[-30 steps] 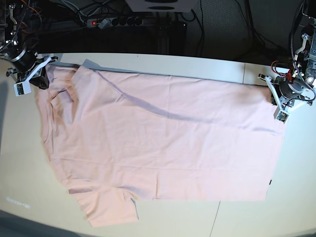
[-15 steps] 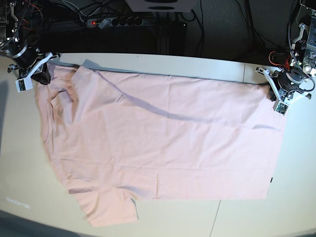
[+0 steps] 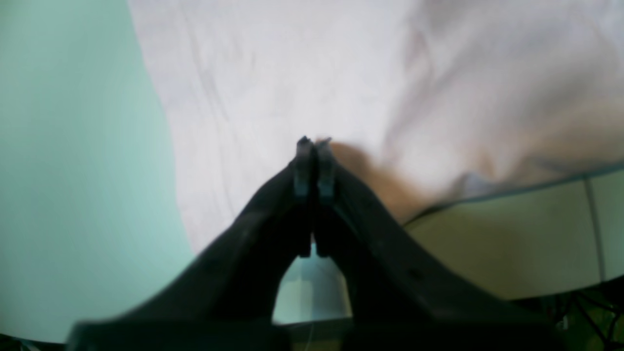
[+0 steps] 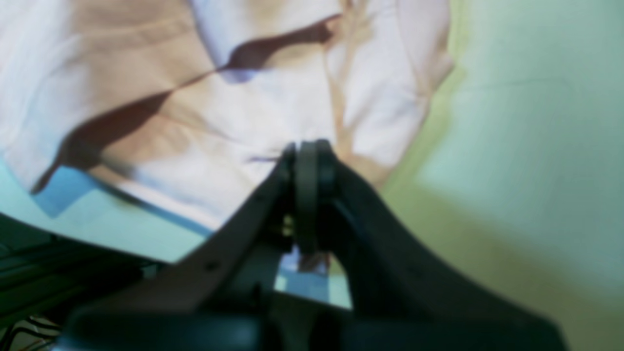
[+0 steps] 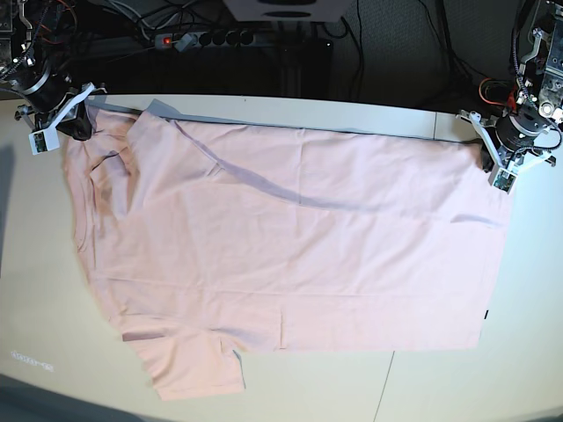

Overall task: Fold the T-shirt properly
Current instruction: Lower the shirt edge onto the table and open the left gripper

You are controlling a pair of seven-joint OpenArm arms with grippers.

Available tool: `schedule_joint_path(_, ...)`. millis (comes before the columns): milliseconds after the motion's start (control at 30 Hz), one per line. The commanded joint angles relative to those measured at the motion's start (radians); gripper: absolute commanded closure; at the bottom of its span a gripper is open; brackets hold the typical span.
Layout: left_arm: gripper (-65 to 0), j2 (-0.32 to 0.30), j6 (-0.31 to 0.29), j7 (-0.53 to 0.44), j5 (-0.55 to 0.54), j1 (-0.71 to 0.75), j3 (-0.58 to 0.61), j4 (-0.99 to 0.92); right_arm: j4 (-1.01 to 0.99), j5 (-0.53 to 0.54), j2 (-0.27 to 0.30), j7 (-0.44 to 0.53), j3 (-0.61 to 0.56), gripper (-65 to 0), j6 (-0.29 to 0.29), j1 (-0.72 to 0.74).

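**A:** Watch the far edge. On our left, the robot's right gripper (image 5: pixel 82 123) has drawn back toward the rear of the pale, cream-coloured table (image 5: pixel 35 264) over the last second. It's dragging the shoulder corner of the large pale pink cotton T-shirt (image 5: pixel 290 255) with it.

**B:** Is it really holding cloth?

**A:** The jaws are pressed together with nothing but a thin fold of pink between them, as far as the blurry wrist view lets me judge. So I'd say it's clamped on the shirt.

**B:** And on our right?

**A:** The left gripper (image 5: pixel 486 156) has moved back the same way. Its jaws are tight together at the hem corner, apparently pinching it. The top edge of the shirt now runs straighter and nearer the back of the table.

**B:** So what does that do for the fold?

**A:** My guess is they're stretching it flat and squaring it up first. No fold has been made yet. It lies spread across the middle of the table, plain side up, with a long diagonal crease running down from the left shoulder.

**B:** Any print or label you can read?

**A:** No. There's a tiny dark tag (image 5: pixel 485 316) at the lower right edge, too small to read, and some faint marks (image 5: pixel 31 360) on the table at the lower left, also illegible.
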Motion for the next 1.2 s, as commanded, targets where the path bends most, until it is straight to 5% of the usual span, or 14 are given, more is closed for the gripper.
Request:
schedule_joint_path(0, 0.0, -0.005, -0.012, 0.111, -0.014, 0.035, 0.011, -0.013, 0.013, 0.0, 0.018, -0.013, 0.012, 0.0, 0.041, -0.007)
schedule_joint_path(833, 0.0, -0.004, -0.013, 0.068, -0.041, 0.084, -0.087, -0.005, 0.013, 0.004, 0.019, 0.003, 0.083, 0.0, 0.041, -0.059)
schedule_joint_path(1167, -2.3, -0.005, -0.042, 0.108, -0.076, 0.082, -0.208, 0.159, 0.013, 0.004, 0.019, 0.012, 0.083, 0.0, 0.041, -0.05)
